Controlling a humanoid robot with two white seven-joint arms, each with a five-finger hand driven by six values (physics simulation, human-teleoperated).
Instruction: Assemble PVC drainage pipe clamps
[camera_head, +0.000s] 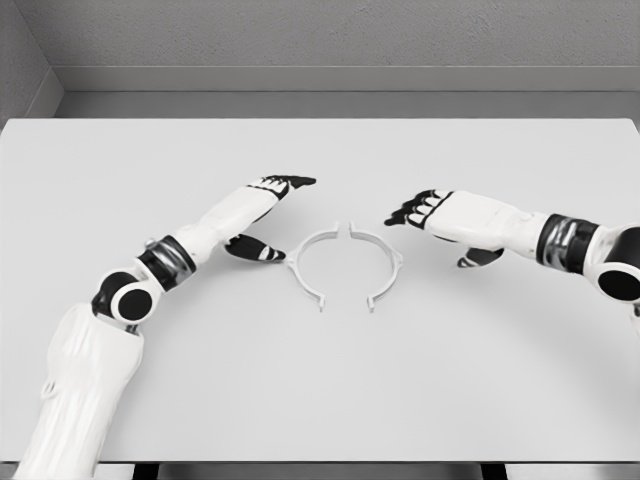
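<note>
Two clamp halves lie on table between open hands.

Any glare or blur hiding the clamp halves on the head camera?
Head view: even, flat light with no glare; the two clamp halves are sharp but pale against the white table, with faint shadows; left robot hand and right robot hand are crisp.

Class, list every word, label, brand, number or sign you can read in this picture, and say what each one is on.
None: no readable text shows on the clamp halves, the table, the left robot hand or the right robot hand.
</note>
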